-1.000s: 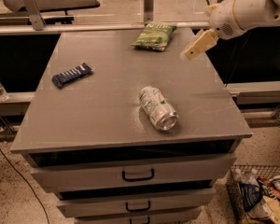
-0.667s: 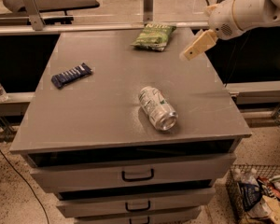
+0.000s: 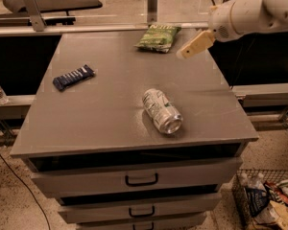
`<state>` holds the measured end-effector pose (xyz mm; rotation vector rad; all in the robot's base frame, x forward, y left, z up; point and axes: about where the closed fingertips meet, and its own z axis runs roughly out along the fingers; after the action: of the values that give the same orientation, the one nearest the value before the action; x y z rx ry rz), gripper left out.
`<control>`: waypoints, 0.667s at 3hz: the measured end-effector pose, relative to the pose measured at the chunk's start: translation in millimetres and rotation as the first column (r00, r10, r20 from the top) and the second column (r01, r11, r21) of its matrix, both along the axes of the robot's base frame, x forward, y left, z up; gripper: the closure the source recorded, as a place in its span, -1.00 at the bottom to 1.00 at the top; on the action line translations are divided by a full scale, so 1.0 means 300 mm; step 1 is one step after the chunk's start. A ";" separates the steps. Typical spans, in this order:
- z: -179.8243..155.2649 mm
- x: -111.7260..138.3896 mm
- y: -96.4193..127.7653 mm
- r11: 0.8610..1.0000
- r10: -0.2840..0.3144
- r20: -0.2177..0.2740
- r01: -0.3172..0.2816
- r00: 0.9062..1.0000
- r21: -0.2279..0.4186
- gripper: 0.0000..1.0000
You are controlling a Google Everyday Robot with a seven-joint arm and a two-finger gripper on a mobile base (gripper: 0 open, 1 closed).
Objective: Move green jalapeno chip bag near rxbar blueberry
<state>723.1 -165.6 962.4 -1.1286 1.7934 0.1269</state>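
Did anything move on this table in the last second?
Barely. The gripper has edged slightly left, toward the green jalapeno chip bag, and is not touching it. Nothing was grabbed or let go. The bag, the rxbar blueberry and the soda can lying on its side stayed where they were.

Your arm [image 3: 254, 11] presents a smooth, rounded off-white casing, thick and tubular, with a small dark dotted patch near its lower end. Your tool [image 3: 196, 44], upper right in the camera view, is pale tan, flat and tapering
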 end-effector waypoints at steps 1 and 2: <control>-0.060 0.138 0.078 0.986 -0.124 -0.012 0.125 0.992 0.108 -1.00; -0.086 0.315 0.161 0.946 -0.233 -0.019 0.231 0.972 0.229 -1.00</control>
<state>817.7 -117.1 936.5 -0.7473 1.8364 0.1837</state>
